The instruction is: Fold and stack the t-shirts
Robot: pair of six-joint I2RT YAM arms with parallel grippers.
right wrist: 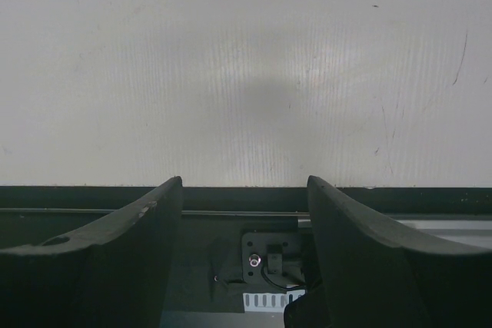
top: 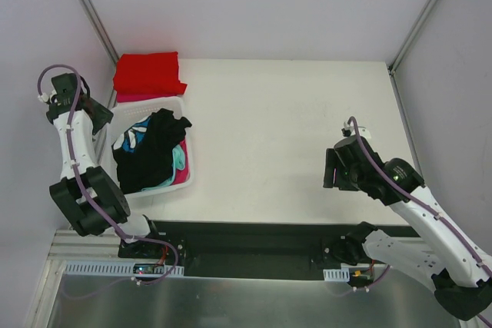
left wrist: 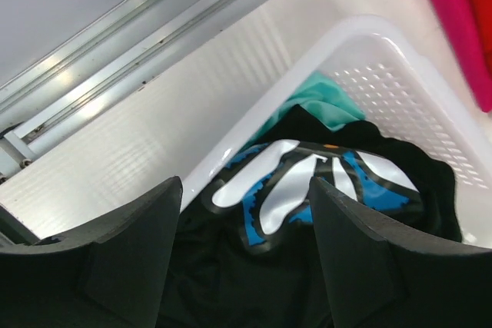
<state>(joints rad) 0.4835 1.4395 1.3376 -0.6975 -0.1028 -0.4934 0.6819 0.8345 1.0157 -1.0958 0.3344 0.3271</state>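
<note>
- Since the black tee [top: 150, 155] lies heaped on top inside the basket [top: 154, 103], it looks like the next one to lift out, and the left gripper [left wrist: 244, 186] is the one placed for it.
- The left gripper is spread wide and holds nothing. It hangs over the basket's left rim, with the daisy print [left wrist: 307, 182] showing between its fingers.
- A good grasp would pinch one layer of black cloth near a hem or shoulder, not the bunched middle. That way the shirt should hang open once it is raised above the basket.
- The teal tee [left wrist: 327, 101] lies under the black one, so a deep bite could drag both out together.
- The mesh wall is light plastic. My guess is a catch on the rim would tip or slide the basket, so the lift should go straight up before swinging right of it onto the table [top: 292, 136].
- Just beyond the basket's far edge, the red tee [top: 147, 73] sits folded on a pink tee [left wrist: 453, 21], so the stack is begun and that spot is best left alone.
- The left arm stands just left of the basket, elbow bent, with its wrist reaching in from the far-left corner and tilted down at the cloth.
- The right gripper [right wrist: 244, 182] is well to the right of the basket, open and empty, raised over bare table. Its forearm is folded back toward its base, ready to take a sleeve or hem.
</note>
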